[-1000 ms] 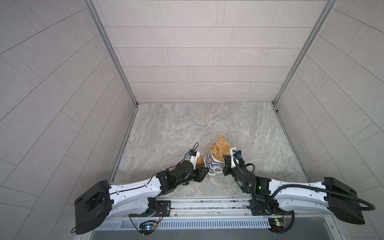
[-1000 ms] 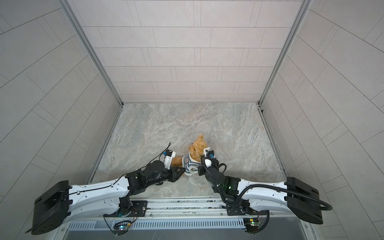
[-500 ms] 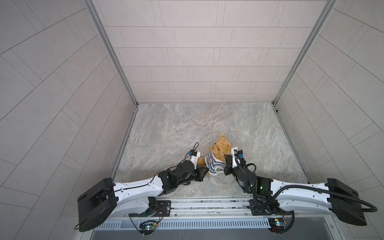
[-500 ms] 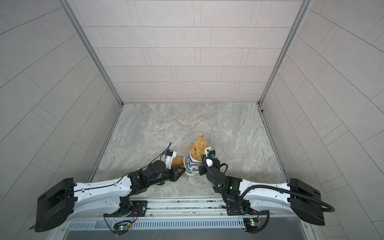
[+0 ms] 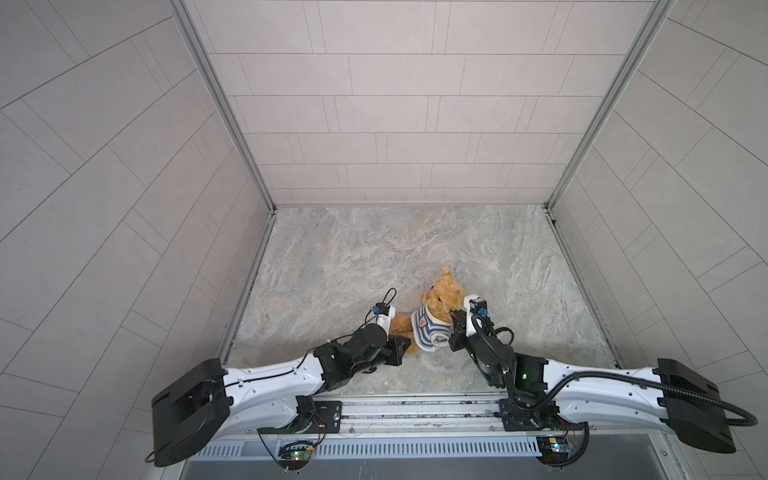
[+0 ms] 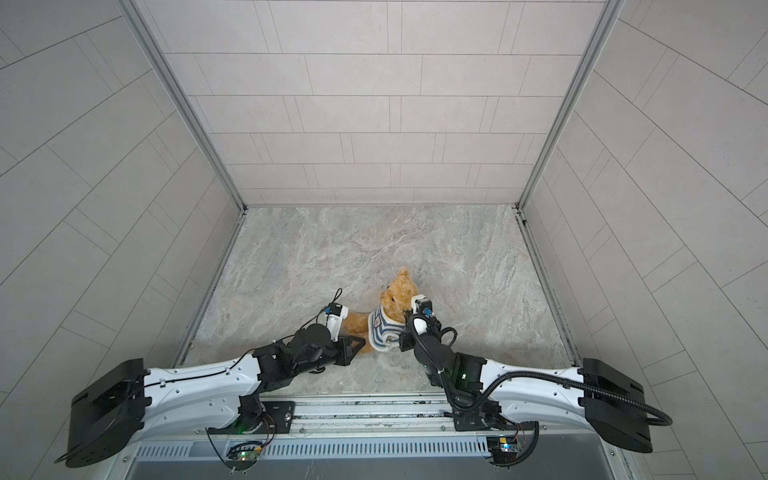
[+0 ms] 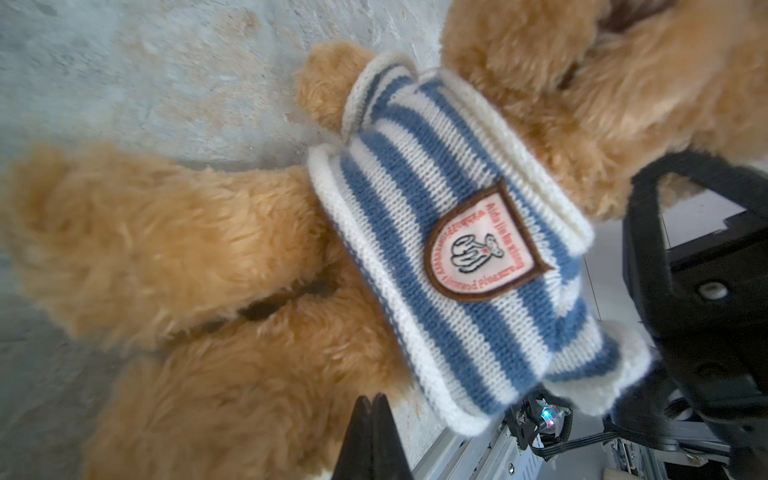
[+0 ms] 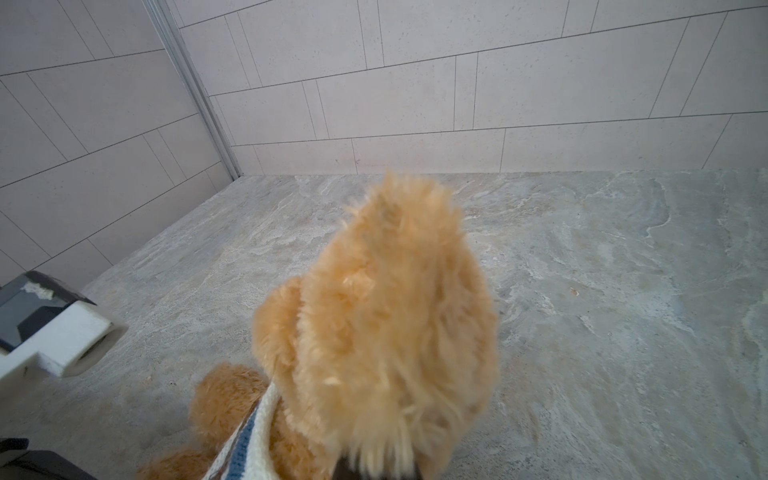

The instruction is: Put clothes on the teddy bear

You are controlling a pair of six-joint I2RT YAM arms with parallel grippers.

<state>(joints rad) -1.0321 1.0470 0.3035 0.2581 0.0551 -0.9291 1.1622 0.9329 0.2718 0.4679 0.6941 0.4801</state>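
Grey marble-patterned tabletop [image 5: 374, 249], closed in by pale tiled walls [image 5: 395, 124] on three sides. Item, one: teddy bear [image 5: 441, 296], golden-brown plush, set near the front edge, between the two sets of jaws. Long axis diagonal: legs toward the left gripper [image 5: 405, 347], head raised toward the back wall and touching the right gripper [image 5: 454, 318]; face turned to the left arm's side. Worn on its torso, one: striped sweater [image 7: 436, 266], blue and white knit, bearing one shield-shaped badge [image 7: 484, 249]; one plush arm shows out of a sleeve in the left wrist view. Grippers, two. Left gripper: fingertips [image 7: 361, 436] pressed together with nothing between them, just beside the bear's near leg, with the sweater hem a little ahead of them. Right gripper: closed, its jaw tips buried in the fur at the back of the bear's head in the right wrist view; which tuft or fold they pinch cannot be told. Arms, two: left arm [image 5: 270, 378] and right arm [image 5: 582, 374], each white with black joints, mounted on one front rail [image 5: 415, 409]. Both lie low over the tabletop, bases wide apart and wrists converging on the bear from opposite sides. Left jaws point across toward the right jaws; right jaws point toward the back wall.
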